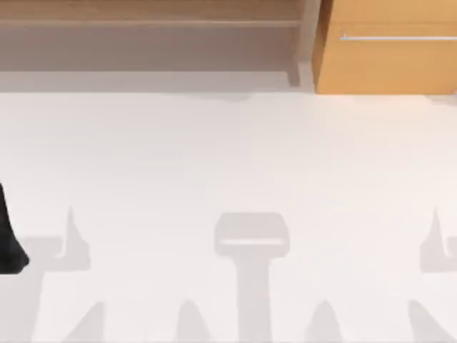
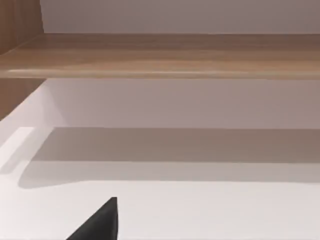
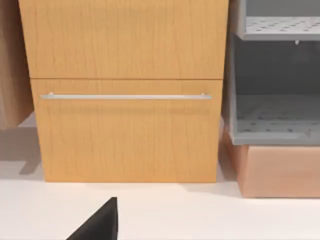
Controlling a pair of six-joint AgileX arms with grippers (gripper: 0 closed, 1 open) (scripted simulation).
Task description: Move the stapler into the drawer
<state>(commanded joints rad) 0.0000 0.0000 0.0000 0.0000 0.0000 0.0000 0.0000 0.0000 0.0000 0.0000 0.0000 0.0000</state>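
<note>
The stapler is out of view. The drawer [image 1: 389,64] stands at the table's far right, closed, with an orange-tan wood front and a thin silver bar handle [image 1: 400,37]. The right wrist view faces that drawer front [image 3: 127,135] and its handle [image 3: 125,96] from a short way off, with a black tip of my right gripper [image 3: 100,222] at the picture's edge. A dark part of my left arm [image 1: 8,239] shows at the table's left edge. A black tip of my left gripper [image 2: 100,222] points toward the shelf.
A long brown wooden shelf [image 1: 150,28] runs along the back left, its board [image 2: 165,55] raised over the white table [image 1: 228,157]. Beside the drawer unit a grey perforated rack [image 3: 275,115] rests on a tan block [image 3: 280,170].
</note>
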